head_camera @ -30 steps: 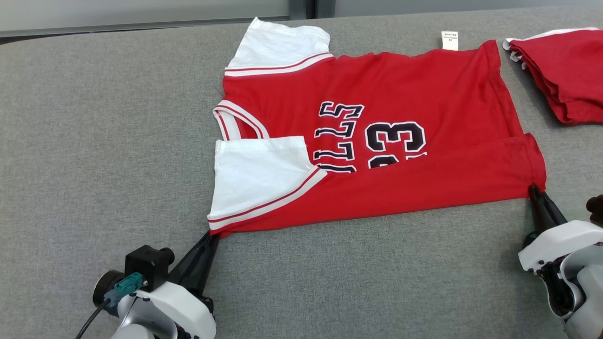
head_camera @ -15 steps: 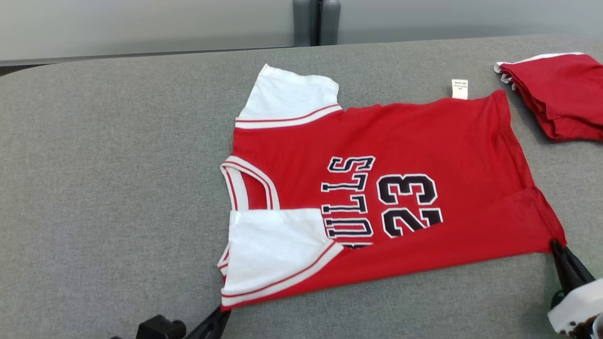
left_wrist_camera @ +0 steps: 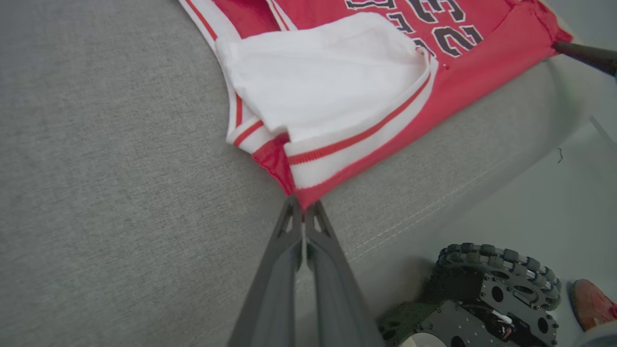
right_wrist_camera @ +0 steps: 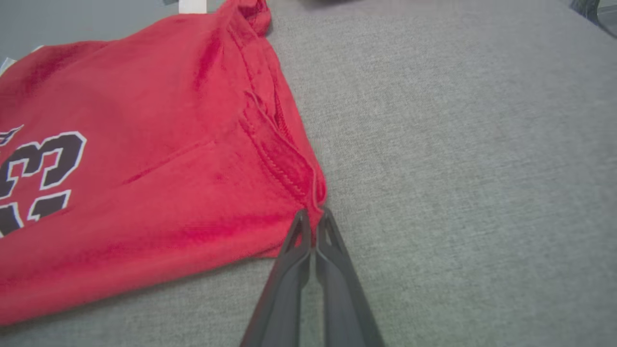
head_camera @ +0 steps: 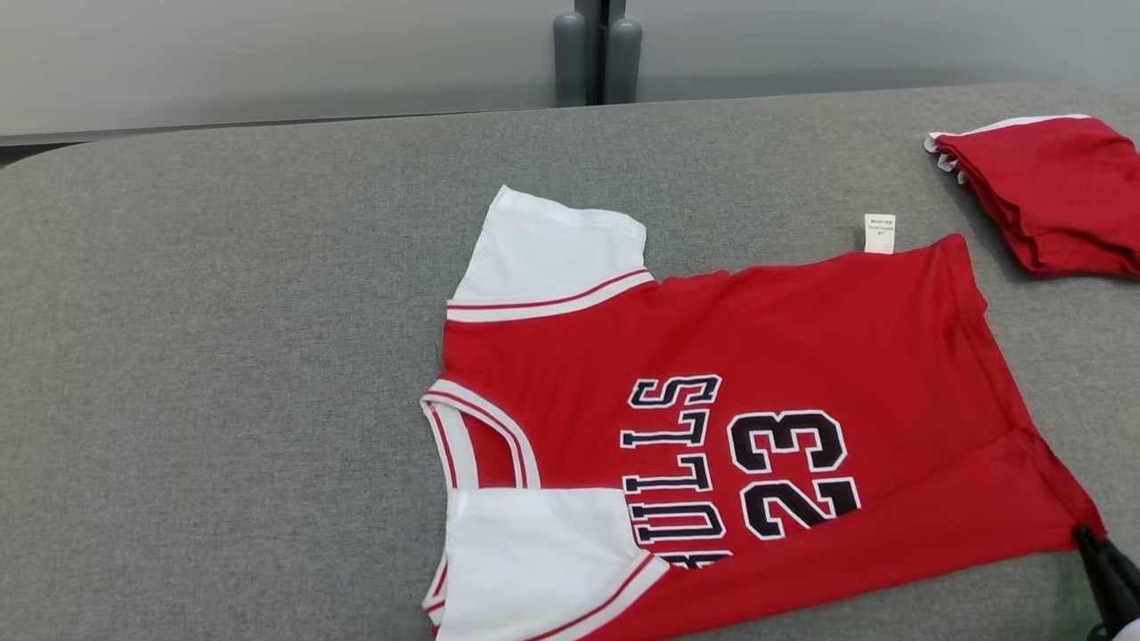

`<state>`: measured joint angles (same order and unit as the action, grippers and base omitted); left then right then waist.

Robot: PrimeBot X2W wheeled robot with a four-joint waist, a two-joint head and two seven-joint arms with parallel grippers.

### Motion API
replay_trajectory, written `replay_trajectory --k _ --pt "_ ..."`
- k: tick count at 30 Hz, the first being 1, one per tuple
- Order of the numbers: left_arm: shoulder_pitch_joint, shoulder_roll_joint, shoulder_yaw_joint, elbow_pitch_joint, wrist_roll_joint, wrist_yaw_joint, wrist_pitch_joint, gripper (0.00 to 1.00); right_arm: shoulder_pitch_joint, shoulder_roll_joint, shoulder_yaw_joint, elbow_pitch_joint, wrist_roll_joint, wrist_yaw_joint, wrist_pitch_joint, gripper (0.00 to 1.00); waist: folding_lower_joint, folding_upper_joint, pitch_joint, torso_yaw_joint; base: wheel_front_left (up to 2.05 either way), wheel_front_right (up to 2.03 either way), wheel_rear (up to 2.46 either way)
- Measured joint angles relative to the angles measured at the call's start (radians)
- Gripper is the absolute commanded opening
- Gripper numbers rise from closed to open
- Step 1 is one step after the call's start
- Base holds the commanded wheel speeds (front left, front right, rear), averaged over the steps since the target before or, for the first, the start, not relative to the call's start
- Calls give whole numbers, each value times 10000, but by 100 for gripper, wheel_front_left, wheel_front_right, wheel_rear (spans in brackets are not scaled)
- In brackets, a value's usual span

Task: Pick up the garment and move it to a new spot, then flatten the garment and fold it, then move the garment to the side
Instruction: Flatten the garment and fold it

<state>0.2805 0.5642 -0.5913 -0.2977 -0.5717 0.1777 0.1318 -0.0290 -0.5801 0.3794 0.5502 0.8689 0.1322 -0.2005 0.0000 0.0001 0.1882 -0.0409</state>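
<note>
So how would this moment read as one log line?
shirt: near edge folded over | left gripper: shut on its sleeve corner | right gripper: shut on its hem corner

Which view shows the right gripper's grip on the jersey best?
Right wrist view: right gripper fingertips shut on the jersey hem corner. Head view catches its dark tip at the frame edge; left wrist view, a distant sliver.

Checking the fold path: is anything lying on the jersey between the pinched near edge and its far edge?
Nothing visible. The left pincer and right pincer are shut on the jersey at its near corners; its front lies bare. The folded clothes sit apart, far right.
</note>
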Motion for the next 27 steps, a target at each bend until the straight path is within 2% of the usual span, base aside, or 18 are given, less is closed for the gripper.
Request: replay_trajectory --k 1,2,3,8,11,15,17,20,24,27 --pt "-25 0 -48 8 0 -6 52 0 37 44 -253 15 -84 0 -23 100 0 0 -6 -18 0 0 0" --pt "-49 8 -117 33 17 -8 205 45 55 94 -487 29 -125 0 -33 100 0 0 -16 -26 0 0 0" --pt "-77 25 -157 58 82 -6 284 100 99 107 -675 21 -215 -8 -27 100 0 0 -27 -25 0 0 0" --pt "-188 38 -56 -261 -10 282 679 100 688 173 -1576 -984 -671 -8 397 100 0 0 -94 -41 0 0 0" --pt "-400 192 384 -754 -58 500 740 100 759 148 -2130 -1616 -1124 -13 608 100 0 0 -98 -75 0 0 0" --pt "-1859 522 1016 -1003 226 504 945 100 620 552 -2535 -2274 -1848 -13 1014 100 0 0 3 -68 0 0 0" --pt "-2897 460 1208 -951 314 414 1078 100 372 817 -2562 -2633 -2157 -13 1260 100 0 0 130 -64 0 0 0" --pt "-4827 117 1306 -311 522 98 1323 100 -175 1103 -2499 -3062 -2648 -12 1586 100 0 0 404 -96 0 0 0" --pt "-7348 -614 1053 1519 128 -830 2019 100 -839 1461 -2416 -3381 -2953 -13 1822 100 0 0 889 -211 0 0 0" --pt "-9088 -1020 922 3070 -324 -1409 2980 100 -1281 1641 -2069 -3597 -2999 -13 1987 100 0 0 1282 -412 0 0 0"
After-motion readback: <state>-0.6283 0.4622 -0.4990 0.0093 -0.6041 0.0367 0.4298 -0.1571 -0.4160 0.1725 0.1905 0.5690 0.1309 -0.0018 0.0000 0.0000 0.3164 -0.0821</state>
